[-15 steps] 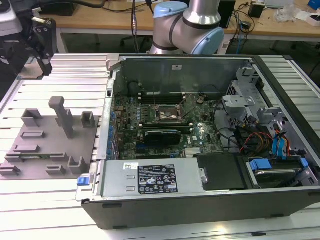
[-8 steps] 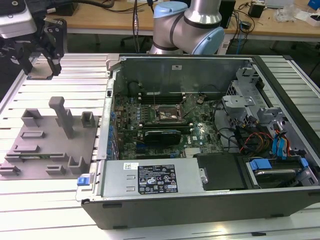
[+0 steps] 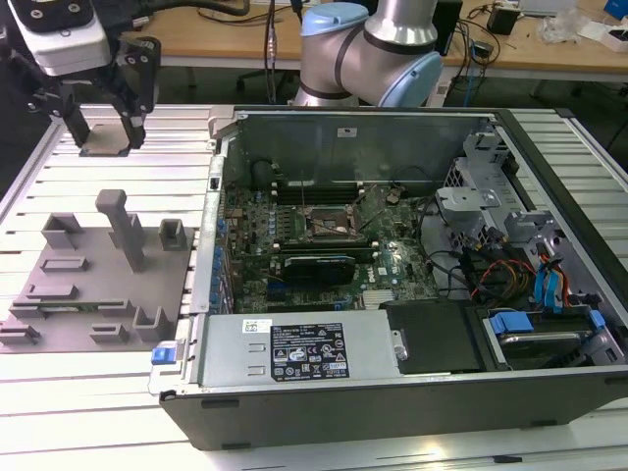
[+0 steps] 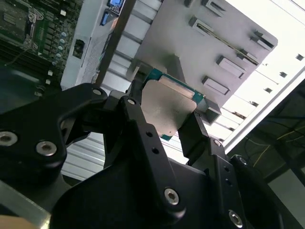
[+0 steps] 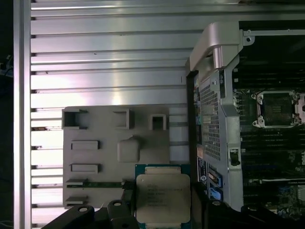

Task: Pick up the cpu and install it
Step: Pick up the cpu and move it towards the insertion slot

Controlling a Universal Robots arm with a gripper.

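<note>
The cpu point(image 5: 163, 198) is up in the air, pinched by the pincer point(image 3: 104, 138), whose 2 black fingers point(image 4: 193, 136) are closed on 2 opposite edges of the chip. Its silvery-grey metal top faces the first wrist camera, and a thin green rim shows around it. In the exterior view the chip hangs at about 10 o'clock, on the exterior view's left, over the slatted aluminium surface point(image 3: 78, 412), just past the far edge of the grey plastic tray point(image 3: 108, 285). That tray, with its upright posts and small pockets, lies flat on the surface at about 8 o'clock. In the second wrist view the tray is behind the chip and apart from it. The open computer case point(image 3: 392, 412) lies on its side from the middle to the exterior view's right, at 3 o'clock from the tray and just beside it. Inside the case is the green motherboard point(image 3: 392, 260), with the black square socket frame point(image 3: 329, 224) near its middle, well apart from the chip. The arm point(image 3: 378, 44), silver with pale blue caps, rises behind the case at 12 o'clock.
</note>
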